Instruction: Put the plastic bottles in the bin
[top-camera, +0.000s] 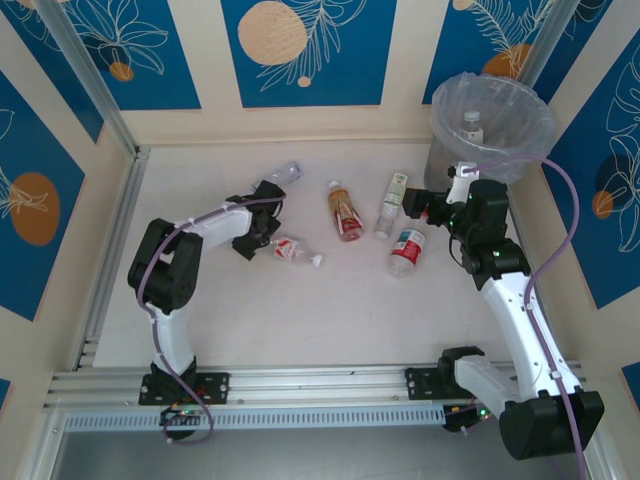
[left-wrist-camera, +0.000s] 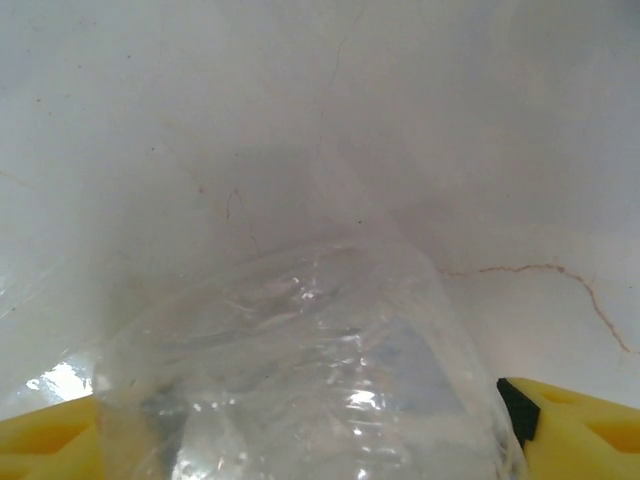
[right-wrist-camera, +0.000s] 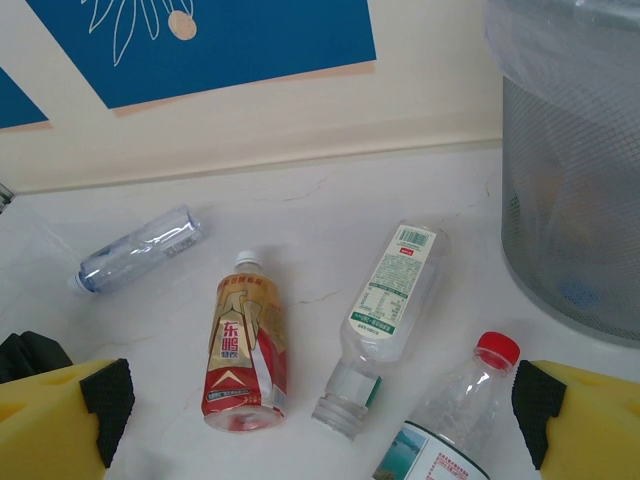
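From the middle of the table (top-camera: 320, 320), we see bare surface from 4 to 8 o'clock, wide between the left arm (top-camera: 168, 275) and the right arm (top-camera: 518, 305). From 1 to 3 o'clock the orange-brown bottle (top-camera: 345, 211), green-white bottle (top-camera: 391, 205) and red-capped bottle (top-camera: 407, 251) lie near each other with narrow lanes between. The bin (top-camera: 492, 120) fills the 2 o'clock corner. A clear bottle (top-camera: 288, 173) lies at 11, a red-white bottle (top-camera: 296, 251) at 9.

White table (top-camera: 330, 320), cream walls (top-camera: 210, 60), metal framing all round.
The table is pale and marbled, and up close a thin brown vein (left-wrist-camera: 560, 270) wanders across it. On the walls, blue panels (top-camera: 340, 70) carry white leaf outlines and orange discs. A silver rail (top-camera: 320, 385) runs along the near edge, a side rail (top-camera: 110, 265) climbs the left, and a slanted post (top-camera: 85, 75) crosses the far-left corner.
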